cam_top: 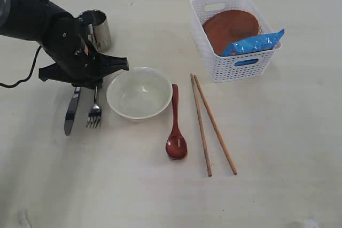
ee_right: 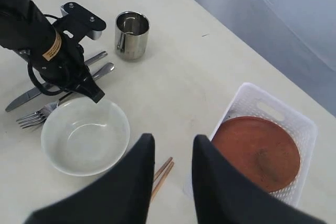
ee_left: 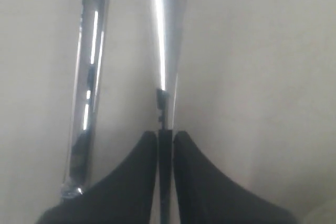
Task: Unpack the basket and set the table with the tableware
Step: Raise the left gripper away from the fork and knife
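The basket (cam_top: 224,62) stands upright on the table (cam_top: 278,158), close to the far edge and toward the right corner, its slotted short ends facing far and near. A brown round plate (cam_top: 230,28) fills most of its inside; whether it lies flat or leans cannot be told. A blue packet (cam_top: 254,42) rests across the plate's near part against the near wall, one end poking over the rim. Just in front of the basket's near left corner begin the two chopsticks (cam_top: 215,124), almost together at their far ends and spreading apart toward the near edge. Beside them, on the side toward the left edge, lies the spoon (cam_top: 176,145), handle toward the far edge and scoop toward the near edge. The empty white bowl (cam_top: 139,94) sits just beside the spoon's handle; whether they touch is unclear. Further toward the left edge lie the fork (cam_top: 94,115), tines toward the near edge, and the knife (cam_top: 70,116) close alongside it, blade end likewise nearward. The left gripper (ee_left: 165,135) points down over these two, its fingers (ee_left: 131,182) drawn narrow with the fork's thin shank pinched between them, the knife's handle lying free next to it. Behind that arm, toward the far edge, the steel cup (cam_top: 100,30) stands upright. The right gripper (ee_right: 172,140) hangs high above the table, fingers (ee_right: 220,182) parted and holding nothing.
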Robot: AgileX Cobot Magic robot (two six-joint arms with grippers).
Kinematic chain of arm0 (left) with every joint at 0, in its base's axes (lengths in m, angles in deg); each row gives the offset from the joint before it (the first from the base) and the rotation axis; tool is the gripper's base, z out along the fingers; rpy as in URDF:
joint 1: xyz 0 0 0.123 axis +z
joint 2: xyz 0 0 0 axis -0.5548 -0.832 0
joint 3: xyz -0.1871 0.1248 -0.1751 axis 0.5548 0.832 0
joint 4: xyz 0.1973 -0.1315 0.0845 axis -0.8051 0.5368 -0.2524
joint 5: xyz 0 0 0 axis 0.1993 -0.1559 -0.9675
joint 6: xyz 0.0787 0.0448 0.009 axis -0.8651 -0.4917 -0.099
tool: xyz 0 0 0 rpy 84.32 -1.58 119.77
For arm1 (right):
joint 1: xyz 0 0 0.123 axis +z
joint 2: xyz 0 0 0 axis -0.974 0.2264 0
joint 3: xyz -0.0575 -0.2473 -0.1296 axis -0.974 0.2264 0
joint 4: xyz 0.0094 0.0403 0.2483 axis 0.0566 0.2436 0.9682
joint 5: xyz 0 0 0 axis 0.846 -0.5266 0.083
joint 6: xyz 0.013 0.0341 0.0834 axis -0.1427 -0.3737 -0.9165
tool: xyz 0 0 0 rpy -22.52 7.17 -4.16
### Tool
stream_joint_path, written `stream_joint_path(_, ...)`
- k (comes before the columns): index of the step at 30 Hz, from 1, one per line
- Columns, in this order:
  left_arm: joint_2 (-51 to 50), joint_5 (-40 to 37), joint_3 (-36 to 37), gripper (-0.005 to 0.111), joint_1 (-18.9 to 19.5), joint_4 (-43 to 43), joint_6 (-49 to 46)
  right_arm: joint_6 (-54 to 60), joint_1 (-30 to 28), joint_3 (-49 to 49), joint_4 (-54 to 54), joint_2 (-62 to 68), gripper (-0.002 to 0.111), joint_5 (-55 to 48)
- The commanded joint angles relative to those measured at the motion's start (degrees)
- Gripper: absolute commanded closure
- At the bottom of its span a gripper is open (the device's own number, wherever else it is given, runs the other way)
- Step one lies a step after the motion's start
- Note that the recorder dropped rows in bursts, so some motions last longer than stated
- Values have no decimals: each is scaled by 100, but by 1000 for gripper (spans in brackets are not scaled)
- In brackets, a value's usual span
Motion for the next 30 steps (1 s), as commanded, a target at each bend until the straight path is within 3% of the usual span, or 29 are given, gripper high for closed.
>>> stream_joint_path(1,3,-123,-13,82,16,10,-54,-2,-8,16,-45,-38,83,68)
stream_joint_path(4,53,-123,-13,75,16,10,-54,-2,-8,16,-45,-38,83,68)
stream_joint_path(11,728,-241,-13,74,16,10,-361,-2,-8,16,-45,-38,83,68)
stream_joint_path(16,1403,-815,-13,74,16,-238,-881,-2,-8,16,-118,-38,83,151)
stream_joint_path(19,2136,-1558,-13,74,16,-846,-1039,-501,-58,16,-482,78,83,490)
stream_joint_path(22,2656,-1925,0,74,16,-872,-1733,-823,-462,-161,-534,549,75,617)
stream_joint_path(24,3088,-1705,198,75,16,-781,-1733,-899,-928,-542,-534,1164,62,397)
stream_joint_path(25,3359,-1271,475,81,16,-649,-1833,-899,-1226,-856,-485,1675,57,185)
stream_joint_path(28,3857,-330,1203,104,16,-581,-2058,-899,-1718,-1644,-431,2667,55,-272)
stream_joint_path(30,4092,127,1581,107,16,-653,-2137,-899,-1904,-2098,-284,3231,55,-530)
